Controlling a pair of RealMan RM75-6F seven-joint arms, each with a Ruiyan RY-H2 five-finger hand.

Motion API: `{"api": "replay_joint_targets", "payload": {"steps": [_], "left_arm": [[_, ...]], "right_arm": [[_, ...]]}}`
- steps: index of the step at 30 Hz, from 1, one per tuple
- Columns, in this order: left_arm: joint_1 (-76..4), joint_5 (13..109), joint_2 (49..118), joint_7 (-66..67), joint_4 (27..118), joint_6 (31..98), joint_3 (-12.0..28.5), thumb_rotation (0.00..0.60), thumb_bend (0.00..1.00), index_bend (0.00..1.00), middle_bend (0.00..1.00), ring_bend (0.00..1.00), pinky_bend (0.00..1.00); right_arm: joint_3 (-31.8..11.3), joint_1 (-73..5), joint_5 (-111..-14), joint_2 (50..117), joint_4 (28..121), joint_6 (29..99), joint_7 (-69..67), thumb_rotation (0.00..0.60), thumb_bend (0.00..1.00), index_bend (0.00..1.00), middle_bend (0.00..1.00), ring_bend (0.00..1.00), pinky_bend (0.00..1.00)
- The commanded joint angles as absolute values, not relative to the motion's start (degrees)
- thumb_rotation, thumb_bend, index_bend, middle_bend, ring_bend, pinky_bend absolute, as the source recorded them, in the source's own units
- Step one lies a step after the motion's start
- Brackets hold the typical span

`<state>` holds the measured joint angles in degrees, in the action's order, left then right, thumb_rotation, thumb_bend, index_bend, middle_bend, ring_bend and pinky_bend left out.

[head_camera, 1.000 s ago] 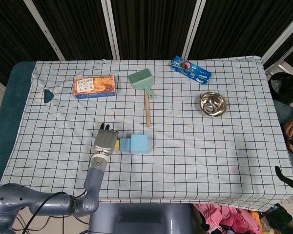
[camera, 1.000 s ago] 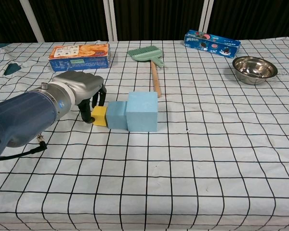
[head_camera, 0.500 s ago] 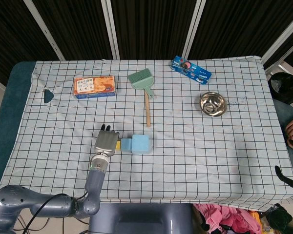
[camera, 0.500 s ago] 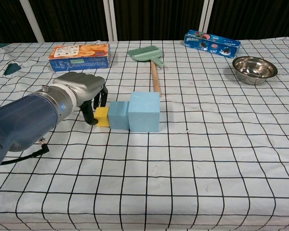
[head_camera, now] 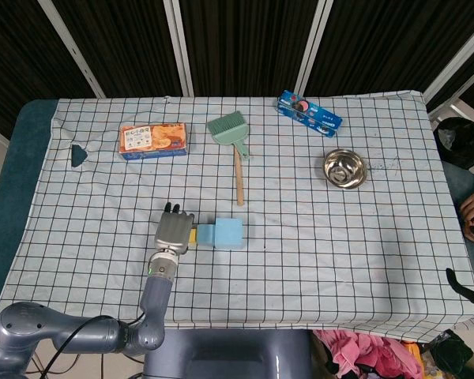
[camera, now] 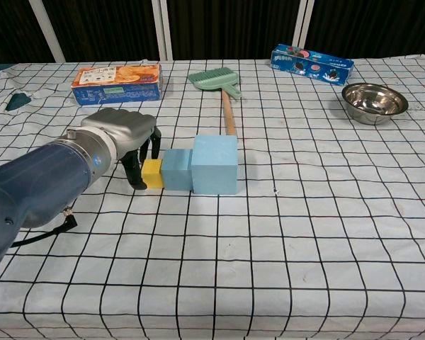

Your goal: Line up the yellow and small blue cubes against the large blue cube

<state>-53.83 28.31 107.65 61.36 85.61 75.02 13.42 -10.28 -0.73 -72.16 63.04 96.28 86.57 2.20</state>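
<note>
The fingers (camera: 143,149) of the left hand (camera: 120,131) curl downward around the left end of the cube row, their dark tips by the yellow cube (camera: 152,173); they seem to touch its left and rear faces, but whether they pinch it or merely press against it cannot be told. From the head view the left hand (head_camera: 173,231) covers most of that cube, leaving only a yellow sliver at its right edge.

The yellow cube touches the small blue cube (camera: 176,169), which in turn touches the large blue cube (camera: 215,164), the three forming one straight row on the checked cloth of the counter (camera: 326,234). Compared with a second ago, the whole row sits slightly farther to the right, and the hand has followed it in the same direction, its forearm reaching further across the cloth.

The right hand shows only at the right edge of the head view.

Beyond the row, a green brush (camera: 222,88) with a wooden handle lies just behind the large blue cube. An orange cracker box (camera: 116,83) sits at the far left, a blue biscuit pack (camera: 312,64) at the far right, and a steel bowl (camera: 374,101) near it. None of these has shifted.
</note>
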Motion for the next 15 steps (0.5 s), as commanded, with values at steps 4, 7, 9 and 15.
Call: {"api": "replay_joint_targets", "payload": {"steps": [4, 7, 9, 15], "left_arm": [[-53.61, 28.21, 107.27, 61.77, 85.97, 74.98, 13.63, 0.600, 0.13, 0.33, 0.38, 0.15, 0.13], [-53.40, 28.60, 106.76, 62.00, 86.66, 75.55, 13.56, 0.600, 0.13, 0.32, 0.38, 0.15, 0.13], [-53.08, 29.30, 106.14, 62.07, 87.59, 76.36, 13.29, 0.600, 0.13, 0.32, 0.38, 0.15, 0.13], [-51.22, 32.15, 101.55, 62.37, 92.79, 78.78, 11.40, 0.600, 0.16, 0.32, 0.38, 0.15, 0.13]], "right_arm": [[-10.29, -0.76, -72.14, 63.08, 96.30, 86.54, 2.31, 0.600, 0.23, 0.12, 0.11, 0.26, 0.17], [-10.32, -0.73, -72.14, 63.10, 96.33, 86.62, 2.34, 0.600, 0.23, 0.12, 0.11, 0.26, 0.17], [-10.33, -0.72, -72.12, 63.11, 96.35, 86.64, 2.38, 0.600, 0.23, 0.12, 0.11, 0.26, 0.17], [-10.43, -0.69, -72.02, 63.13, 96.41, 86.78, 2.47, 0.600, 0.23, 0.12, 0.11, 0.26, 0.17]]}}
